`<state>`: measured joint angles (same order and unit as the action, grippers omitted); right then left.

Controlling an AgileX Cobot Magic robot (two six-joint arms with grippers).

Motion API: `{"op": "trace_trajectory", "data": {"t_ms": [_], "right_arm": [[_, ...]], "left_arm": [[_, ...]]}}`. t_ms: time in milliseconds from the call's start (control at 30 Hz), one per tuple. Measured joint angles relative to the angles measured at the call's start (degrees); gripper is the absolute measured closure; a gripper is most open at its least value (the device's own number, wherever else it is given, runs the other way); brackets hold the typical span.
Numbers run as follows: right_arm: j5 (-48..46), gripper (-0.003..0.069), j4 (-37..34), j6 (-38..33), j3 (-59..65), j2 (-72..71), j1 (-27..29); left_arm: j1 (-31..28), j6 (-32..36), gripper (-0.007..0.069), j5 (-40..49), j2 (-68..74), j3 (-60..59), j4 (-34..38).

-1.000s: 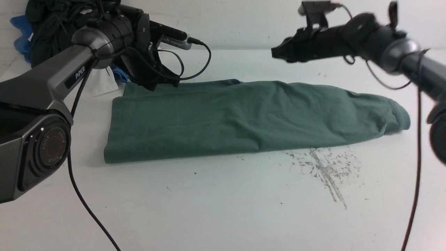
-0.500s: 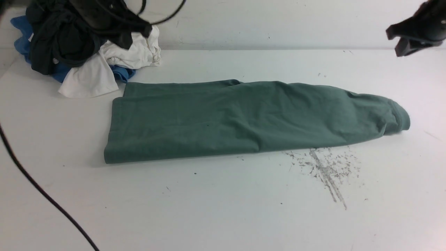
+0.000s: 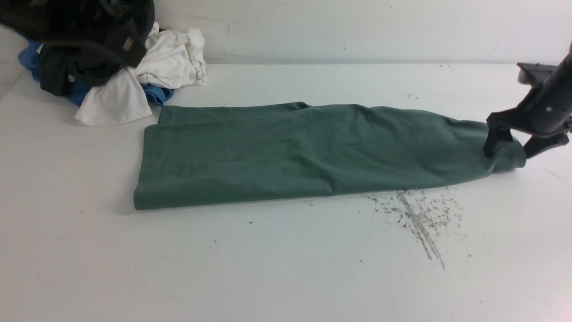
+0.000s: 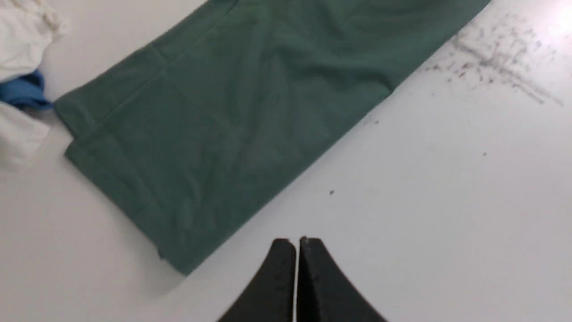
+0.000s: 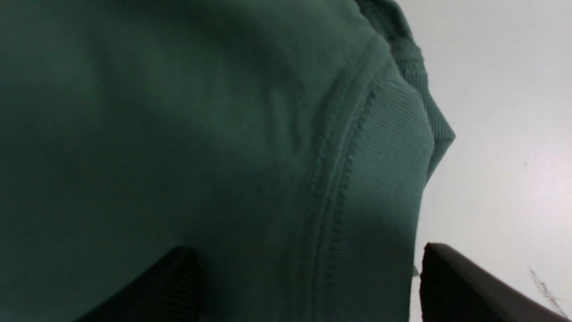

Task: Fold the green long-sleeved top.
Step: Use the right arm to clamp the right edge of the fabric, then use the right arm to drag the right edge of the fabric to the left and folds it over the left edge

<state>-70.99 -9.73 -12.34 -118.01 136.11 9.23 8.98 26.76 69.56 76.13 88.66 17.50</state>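
Observation:
The green long-sleeved top (image 3: 290,152) lies on the white table as a long strip running left to right. At its right end my right gripper (image 3: 509,150) is open, one finger on each side of the ribbed band (image 5: 384,147). The right wrist view shows the cloth (image 5: 178,112) filling the gap of that gripper (image 5: 306,255), which has no hold on it. My left gripper (image 4: 297,243) is shut and empty, high above the table near the top's (image 4: 232,103) left end. In the front view my left arm (image 3: 103,18) is a dark blur at the far left.
A pile of clothes sits at the back left corner: white (image 3: 170,58), blue (image 3: 156,94) and black (image 3: 58,71) garments, close to the top's far left corner. Grey scuff marks (image 3: 418,214) mark the table in front of the top. A wall closes the far side.
My right gripper came down from the upper right onto the top's right end and opened. My left arm rose away from the top's far left corner, over the pile. The top has not moved.

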Motion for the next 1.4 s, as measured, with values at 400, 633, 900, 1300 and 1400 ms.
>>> {"op": "trace_trajectory", "data": {"t_ms": [400, 633, 900, 1300, 1400], "right_arm": [[1.3, 0.0414, -7.89, 0.33, -0.88, 2.46, 0.55], [0.02, 0.0622, 4.81, 0.73, 0.03, -4.18, 1.78], [-0.6, 0.0622, 11.56, 4.9, -0.52, -18.48, -1.14], [4.37, 0.0622, -8.37, 5.75, -0.52, -13.61, -27.18], [9.46, 0.0622, -11.5, 5.83, -0.52, -7.17, -32.53]], "left_arm": [[0.0, -6.98, 0.0631, -7.16, -22.1, -28.13, -13.61], [0.0, -17.72, 0.0631, -13.49, -30.55, -40.9, -23.39], [0.0, -29.39, 0.0631, -26.01, -30.98, -48.14, -27.09], [0.0, -32.34, 0.0631, -30.53, -27.55, -48.27, -21.22], [0.0, -32.34, 0.0631, -29.89, -27.55, -48.27, -20.57]]}}
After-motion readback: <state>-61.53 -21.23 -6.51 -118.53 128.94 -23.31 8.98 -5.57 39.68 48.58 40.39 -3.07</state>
